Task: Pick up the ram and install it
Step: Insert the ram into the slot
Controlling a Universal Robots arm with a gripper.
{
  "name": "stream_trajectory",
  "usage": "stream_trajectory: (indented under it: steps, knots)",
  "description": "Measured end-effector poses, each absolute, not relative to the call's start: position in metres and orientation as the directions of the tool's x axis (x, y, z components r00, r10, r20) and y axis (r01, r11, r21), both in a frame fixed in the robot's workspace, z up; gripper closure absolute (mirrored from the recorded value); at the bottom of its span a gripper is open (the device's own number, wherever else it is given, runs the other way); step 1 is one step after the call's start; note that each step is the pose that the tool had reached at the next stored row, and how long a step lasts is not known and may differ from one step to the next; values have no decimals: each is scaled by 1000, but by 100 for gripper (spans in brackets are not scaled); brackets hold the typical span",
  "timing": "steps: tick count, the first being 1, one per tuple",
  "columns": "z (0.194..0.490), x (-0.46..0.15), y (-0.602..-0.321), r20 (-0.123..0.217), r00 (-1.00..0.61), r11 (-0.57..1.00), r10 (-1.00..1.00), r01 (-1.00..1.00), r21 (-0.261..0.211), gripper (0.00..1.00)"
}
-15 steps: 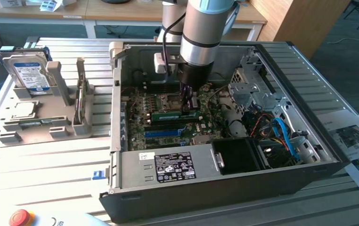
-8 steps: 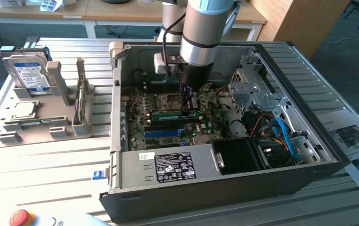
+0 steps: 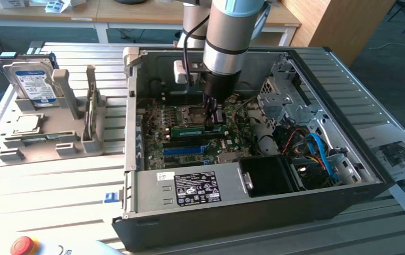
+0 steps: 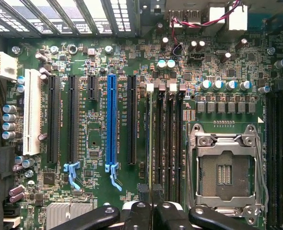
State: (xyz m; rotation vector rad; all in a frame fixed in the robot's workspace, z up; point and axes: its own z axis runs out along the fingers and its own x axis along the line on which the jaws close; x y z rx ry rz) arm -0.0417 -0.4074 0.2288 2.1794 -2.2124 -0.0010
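The ram (image 3: 192,129) is a thin green stick standing on its long edge, low over the motherboard (image 3: 161,139) inside the open computer case (image 3: 259,218). My gripper (image 3: 215,118) reaches straight down from the arm and is shut on the ram near one end. In the wrist view the ram (image 4: 149,139) appears edge-on as a thin line running away from my gripper (image 4: 151,194), along the row of black memory slots (image 4: 168,143) beside the empty CPU socket (image 4: 225,167). I cannot tell whether the stick is seated in a slot.
A blue hard drive (image 3: 31,79) stands in a grey fixture (image 3: 60,141) at the exterior view's left, outside the case. The power supply (image 3: 188,188), a black fan (image 3: 270,175) and the metal drive cage (image 3: 287,101) crowd the board. A long blue slot (image 4: 112,120) lies near the memory slots.
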Motion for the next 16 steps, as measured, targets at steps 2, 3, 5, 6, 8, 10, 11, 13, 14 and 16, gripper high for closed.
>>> stream_trajectory:
  steps: [2,3,5,6,8,10,11,13,14,16]
  knots:
    - [229,-42,-407,25,-15,15,-1000,-1000,26,88]
    - [230,-42,-407,25,-15,15,-1000,-1000,27,88]
    - [232,-42,-407,26,-15,15,-1000,-999,29,88]
    - [233,-42,-407,26,-15,15,-1000,-999,29,88]
    - [234,-42,-407,26,-15,15,-1000,-999,31,88]
    - [236,-42,-407,26,-14,15,-1000,-999,33,88]
    - [237,-42,-407,26,-14,15,-1000,-999,35,88]
    - [237,-42,-407,26,-14,15,-1000,-999,35,88]
    - [237,-42,-407,26,-14,15,-1000,-999,35,88]
    - [237,-41,-407,26,-14,15,-1000,-999,36,88]
